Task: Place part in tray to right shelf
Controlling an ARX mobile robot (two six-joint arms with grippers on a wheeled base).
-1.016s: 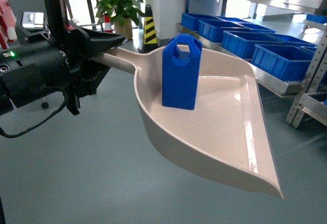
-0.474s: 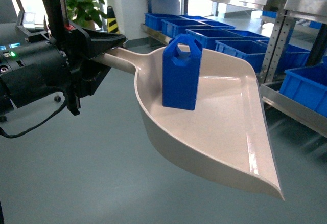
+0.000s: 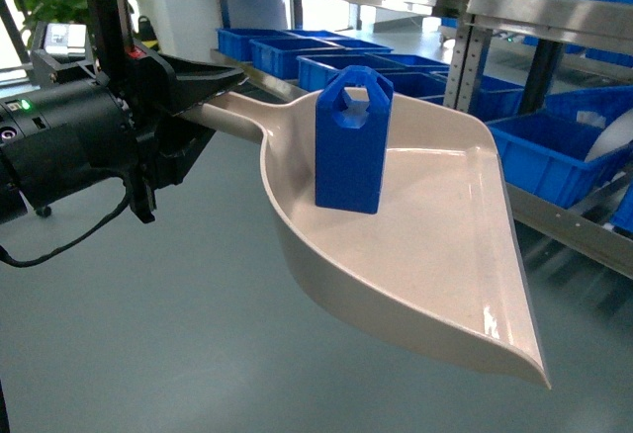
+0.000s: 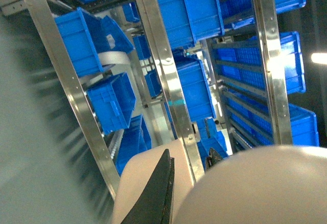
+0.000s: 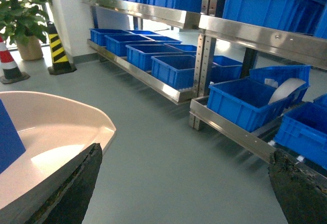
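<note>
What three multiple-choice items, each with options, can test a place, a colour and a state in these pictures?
1. Where is the part?
A. on the floor
B. standing in the tray
C. inside a blue crate

2. What colour is the tray?
A. cream
B. green
C. black

3. How does the left gripper stand?
A. open, away from the tray
B. shut on the part
C. shut on the tray's handle

Answers:
1 B, since the head view shows the blue block upright on the tray's floor, near its back wall.
2 A, since the tray's wall and lip look cream in the head view, against the blue crates on the shelves.
3 C, since the black fingers close around the handle where it leaves the scoop.
</note>
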